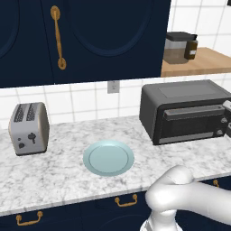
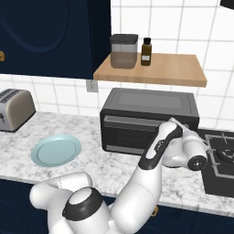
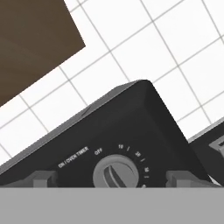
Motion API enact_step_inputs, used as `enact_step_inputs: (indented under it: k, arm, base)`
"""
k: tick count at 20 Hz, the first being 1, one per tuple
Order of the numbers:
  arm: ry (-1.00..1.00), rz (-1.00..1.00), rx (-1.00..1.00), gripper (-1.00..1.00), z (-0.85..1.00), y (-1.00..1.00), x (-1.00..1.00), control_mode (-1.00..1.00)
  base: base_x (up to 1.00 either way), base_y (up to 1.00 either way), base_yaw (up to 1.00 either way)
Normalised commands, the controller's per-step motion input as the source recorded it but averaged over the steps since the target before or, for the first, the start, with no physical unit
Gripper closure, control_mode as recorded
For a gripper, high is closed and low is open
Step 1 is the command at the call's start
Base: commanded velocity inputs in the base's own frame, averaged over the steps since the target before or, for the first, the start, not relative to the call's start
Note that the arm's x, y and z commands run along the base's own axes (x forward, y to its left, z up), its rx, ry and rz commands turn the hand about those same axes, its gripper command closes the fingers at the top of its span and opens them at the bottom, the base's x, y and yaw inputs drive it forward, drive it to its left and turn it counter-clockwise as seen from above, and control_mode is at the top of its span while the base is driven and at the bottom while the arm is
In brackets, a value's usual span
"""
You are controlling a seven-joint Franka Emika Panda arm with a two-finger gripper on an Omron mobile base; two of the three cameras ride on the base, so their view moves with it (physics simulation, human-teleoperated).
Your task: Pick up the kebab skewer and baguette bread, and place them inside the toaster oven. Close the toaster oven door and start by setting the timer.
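The toaster oven [image 1: 180, 94] [image 2: 151, 103] stands at the back right of the marble counter. The toaster oven door [image 1: 191, 122] [image 2: 130, 132] is shut, its bar handle [image 1: 191, 110] along the top. My gripper [image 3: 111, 178] is open at the oven's right end, a fingertip [image 3: 43, 178] on each side of the timer knob [image 3: 116, 173], which is marked "ON / OVEN TIMER" and "OFF". I cannot tell whether the tips touch the knob. My wrist [image 2: 192, 153] hangs in front of the oven's right side. The kebab skewer and baguette bread are out of view.
A pale blue plate [image 1: 108, 158] [image 2: 55, 150] lies bare mid-counter. A silver two-slot toaster [image 1: 29, 127] [image 2: 16, 109] stands at the left. A wooden shelf [image 2: 173, 68] above the oven carries a jar and a bottle. A stove [image 2: 221, 160] lies to the right.
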Motion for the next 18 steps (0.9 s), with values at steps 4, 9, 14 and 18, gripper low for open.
enact_step_inputs:
  k: [4, 9, 14, 18]
  arm:
    - [0.0, 0.0, 0.0, 1.0, 0.0, 0.0, 0.0, -1.0]
    - [0.0, 0.0, 0.0, 1.0, 0.0, 0.0, 0.0, -1.0]
    - [0.0, 0.0, 0.05, 1.0, -0.01, -0.01, 0.0, -1.0]
    - [0.0, 0.0, 0.24, 1.0, -0.14, -0.13, 0.0, -1.0]
  base:
    - [0.0, 0.0, 0.0]
    - [0.0, 0.0, 0.0]
    - [0.0, 0.0, 0.0]
    - [0.0, 0.0, 0.0]
